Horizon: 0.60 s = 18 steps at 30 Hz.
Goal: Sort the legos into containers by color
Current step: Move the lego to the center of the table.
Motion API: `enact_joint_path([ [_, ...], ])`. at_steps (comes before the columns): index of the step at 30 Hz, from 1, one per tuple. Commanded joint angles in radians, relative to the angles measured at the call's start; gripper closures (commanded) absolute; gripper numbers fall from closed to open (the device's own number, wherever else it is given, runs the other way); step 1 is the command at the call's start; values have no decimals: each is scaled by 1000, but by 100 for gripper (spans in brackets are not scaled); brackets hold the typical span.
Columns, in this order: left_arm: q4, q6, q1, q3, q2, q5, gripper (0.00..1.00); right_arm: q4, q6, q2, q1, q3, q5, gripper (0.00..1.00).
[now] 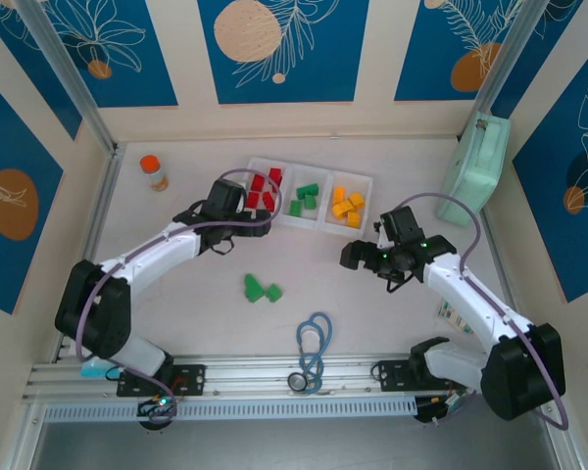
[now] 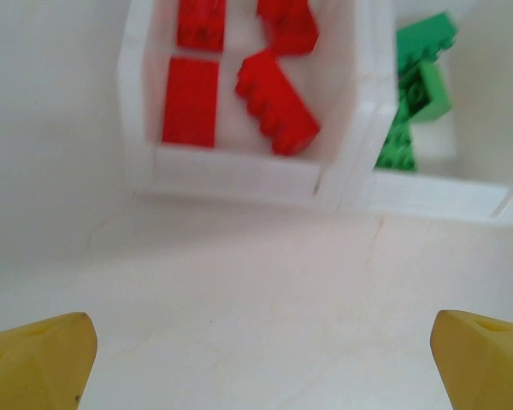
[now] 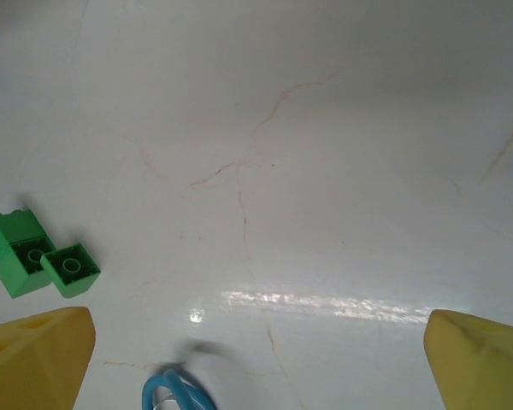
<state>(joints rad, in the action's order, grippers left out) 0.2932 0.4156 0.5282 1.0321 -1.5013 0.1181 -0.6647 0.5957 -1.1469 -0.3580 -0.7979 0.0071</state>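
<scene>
Legos (image 1: 265, 191) fill containers (image 1: 325, 191); green legos (image 1: 263, 289) lie outside.

Three green legos (image 1: 262, 289) lie on the table (image 1: 353, 294), outside the containers (image 1: 325, 202).

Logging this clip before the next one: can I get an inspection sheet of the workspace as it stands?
Surface: table, pale, with fine vein lines and no spills.
Job's things: tray holds red legos, green legos and orange-yellow legos, one colour per compartment. Loose green legos lie on the table.
Clutter: bottle at far left, case against the right wall, stethoscope at the near edge.
Grippers: left gripper open and empty, just short of the red compartment. Right gripper open and empty, over bare table.
Cables: left cable and right cable each loop above the wrist, with no snag seen.
Surroundings: cream walls with blue panels, rail in front.
</scene>
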Motion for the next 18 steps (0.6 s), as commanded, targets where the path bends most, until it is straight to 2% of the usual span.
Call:
enact_joint_path([
  [1, 109, 59, 37, -54, 84, 34, 1, 37, 21, -40, -38, -50, -16, 1],
  [6, 160, 141, 86, -165, 190, 31, 2, 66, 35, -103, -88, -74, -12, 1],
  [11, 169, 247, 110, -285, 277, 16, 15, 72, 36, -139, -121, -93, 7, 1],
  [14, 134, 278, 112, -332, 278, -18, 21, 75, 36, -153, -125, -98, 8, 1],
  [18, 114, 297, 117, -338, 235, -35, 23, 67, 34, -156, -133, -109, 11, 1],
])
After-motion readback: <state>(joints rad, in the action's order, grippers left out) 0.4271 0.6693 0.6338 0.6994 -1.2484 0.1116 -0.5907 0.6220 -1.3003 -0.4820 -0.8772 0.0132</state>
